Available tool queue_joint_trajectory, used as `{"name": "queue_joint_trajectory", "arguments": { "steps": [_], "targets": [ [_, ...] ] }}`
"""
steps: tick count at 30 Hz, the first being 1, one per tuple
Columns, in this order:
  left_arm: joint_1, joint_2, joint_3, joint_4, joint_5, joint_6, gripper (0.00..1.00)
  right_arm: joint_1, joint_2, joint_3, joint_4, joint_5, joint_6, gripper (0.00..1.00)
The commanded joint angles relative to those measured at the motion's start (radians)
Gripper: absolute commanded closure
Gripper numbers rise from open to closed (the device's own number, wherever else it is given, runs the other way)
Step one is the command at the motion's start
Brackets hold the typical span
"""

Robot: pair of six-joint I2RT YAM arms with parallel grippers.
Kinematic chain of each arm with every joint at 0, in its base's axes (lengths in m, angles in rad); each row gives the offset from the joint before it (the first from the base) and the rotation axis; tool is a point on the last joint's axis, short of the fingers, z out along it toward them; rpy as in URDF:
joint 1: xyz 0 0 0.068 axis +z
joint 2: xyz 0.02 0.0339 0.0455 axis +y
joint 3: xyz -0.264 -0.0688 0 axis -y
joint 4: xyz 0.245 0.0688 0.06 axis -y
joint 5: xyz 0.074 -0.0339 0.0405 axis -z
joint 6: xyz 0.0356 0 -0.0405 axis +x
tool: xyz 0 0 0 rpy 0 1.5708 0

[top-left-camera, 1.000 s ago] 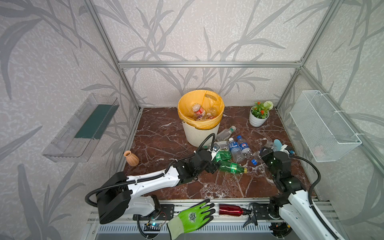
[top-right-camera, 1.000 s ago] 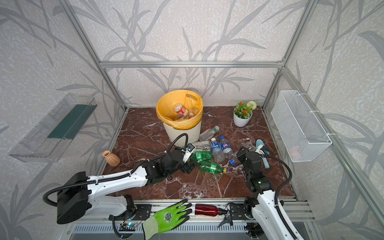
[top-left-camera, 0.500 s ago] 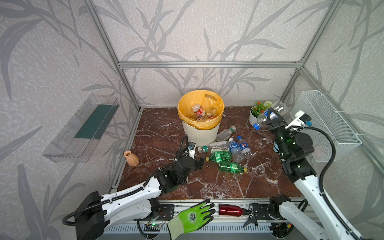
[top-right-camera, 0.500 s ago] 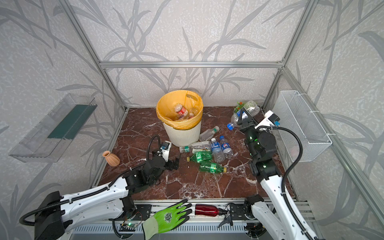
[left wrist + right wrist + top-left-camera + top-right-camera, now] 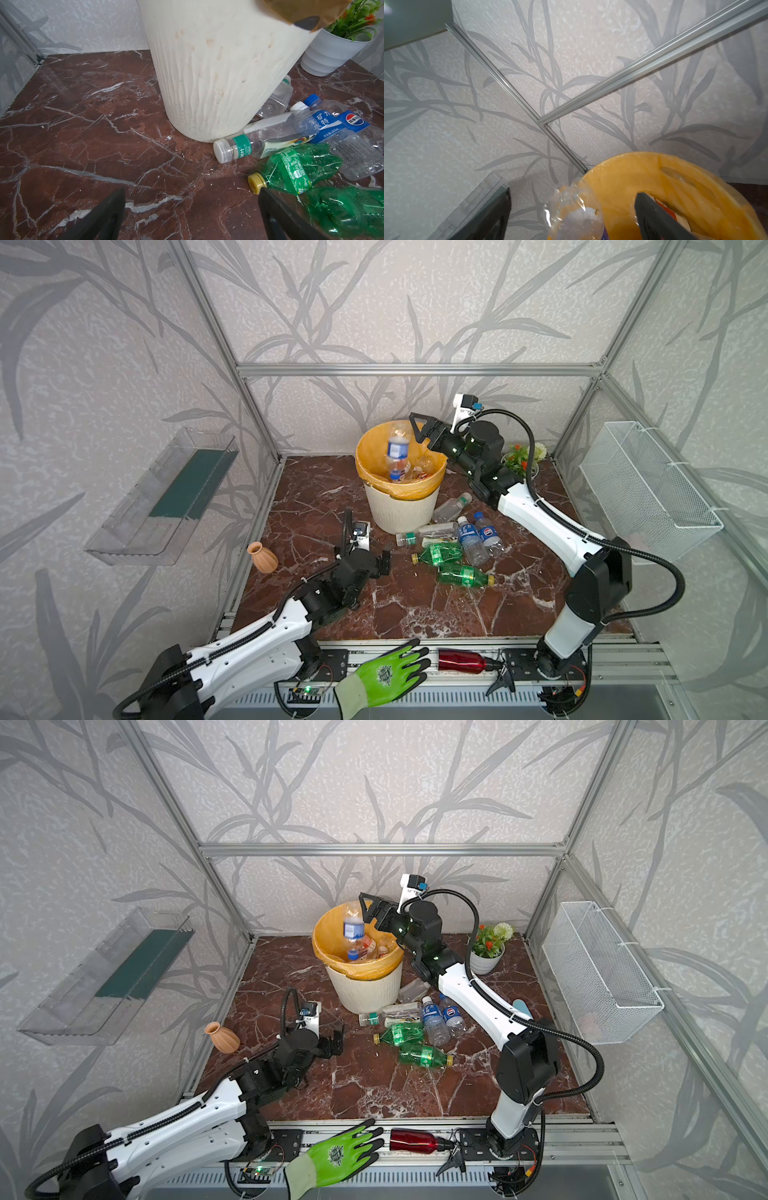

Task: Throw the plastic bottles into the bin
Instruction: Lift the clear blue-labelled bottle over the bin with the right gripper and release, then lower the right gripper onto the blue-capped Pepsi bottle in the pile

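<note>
While the right claw [image 5: 417, 429] hangs open over the bin [image 5: 401, 506] by the back edge of the surface [image 5: 311, 506] in both top views, a blue-label bottle [image 5: 397, 448] shows blurred at the bin's mouth, beside it. The left claw [image 5: 382, 563] is open too, near loose bottles [image 5: 455, 556] mid-surface. Left wrist: fingers [image 5: 104, 212] wide apart, green bottle [image 5: 342, 209] beside one. Right wrist: bottle between parted fingers, above the yellow liner [image 5: 695, 187].

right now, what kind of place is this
Probably a staged robot test cell: an aluminium frame holding wallpapered panels, and left arm and right arm mounted on a front rail.
</note>
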Motion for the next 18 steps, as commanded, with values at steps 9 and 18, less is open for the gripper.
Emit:
{"name": "queue_joint_trajectory", "arguments": {
  "steps": [9, 18],
  "targets": [
    [0.002, -0.048, 0.012, -0.013, 0.030, 0.032, 0.01, -0.049, -0.434, -0.352, -0.094, 0.200, -0.198, 0.01],
    [0.000, -0.038, -0.015, -0.012, 0.063, 0.038, 0.01, -0.222, -0.618, -0.823, -0.188, 0.175, -0.110, 0.00]
  ]
}}
